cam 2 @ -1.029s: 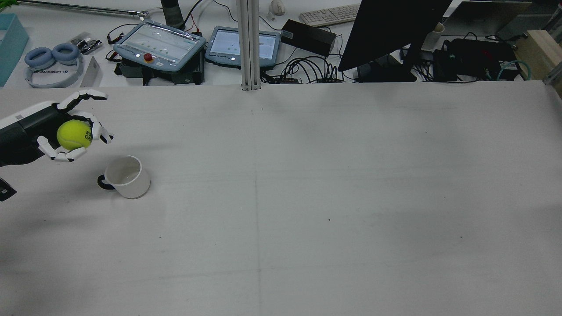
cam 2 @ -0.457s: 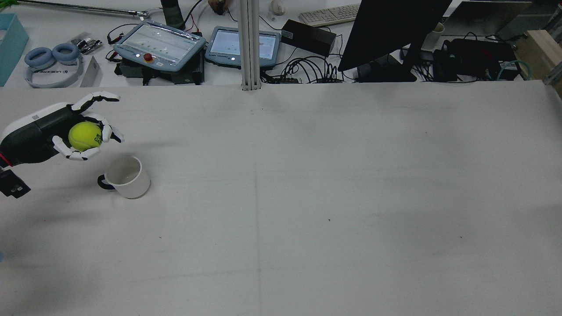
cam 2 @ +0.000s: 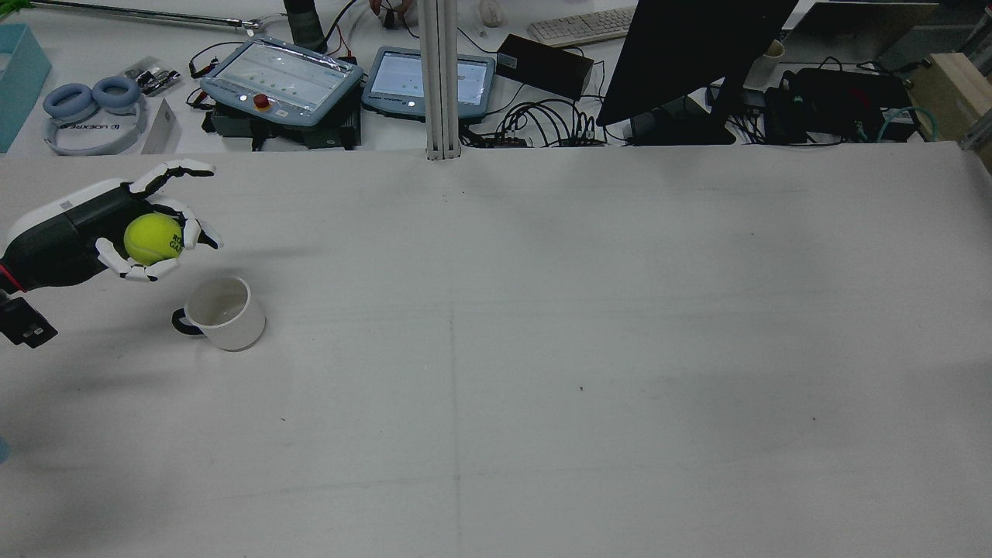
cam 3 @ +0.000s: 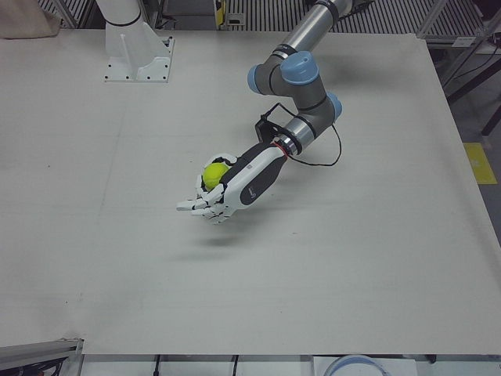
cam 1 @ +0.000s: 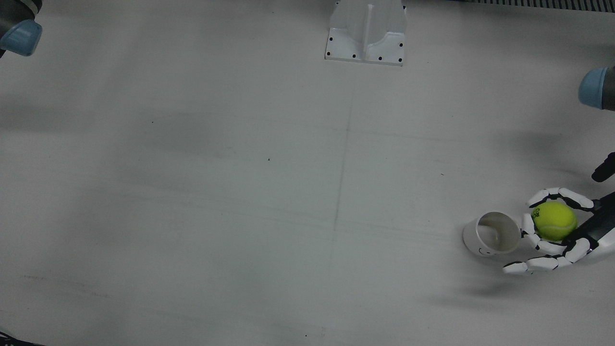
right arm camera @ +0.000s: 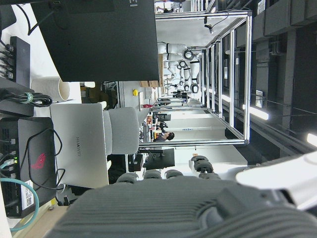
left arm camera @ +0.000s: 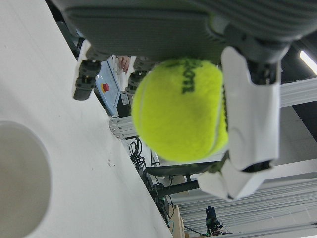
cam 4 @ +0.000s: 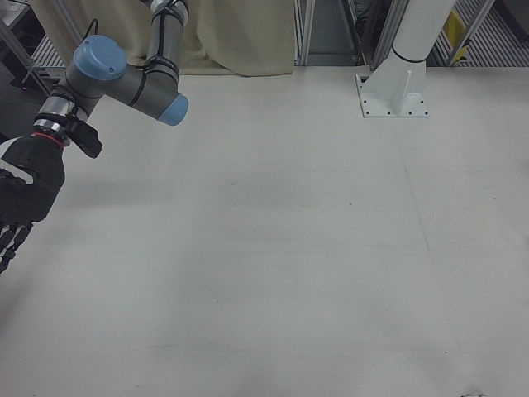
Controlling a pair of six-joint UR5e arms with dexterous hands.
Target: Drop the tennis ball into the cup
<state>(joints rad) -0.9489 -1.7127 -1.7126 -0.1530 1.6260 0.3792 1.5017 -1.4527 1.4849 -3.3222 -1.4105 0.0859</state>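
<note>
front view: the left hand (cam 1: 559, 230) cradles the tennis ball (cam 1: 555, 220) with its fingers (cam 1: 542, 247) curled round it, just beside the white cup (cam 1: 491, 234) on the desk (cam 1: 240, 192). the ball sits off to the side of the cup's mouth, so a release here would likely miss, or clip the rim and tip the cup.

rear view: the ball hangs above and beside the cup; dark lettering shows on it, too small to read. the white box under the headphones behind the desk carries "udexreal", as far as it can be read.

left-front view: the hand hides the cup, so the gap cannot be judged.

right-front view: only part of the right hand (cam 4: 21, 198) shows at the edge; its fingers cannot be judged, and no object shows in it.

left hand view: the ball's print runs sideways, unreadable; the cup's rim sits well off-centre.

right hand view: a laptop (right arm camera: 79, 146) reads "huawei".
</note>
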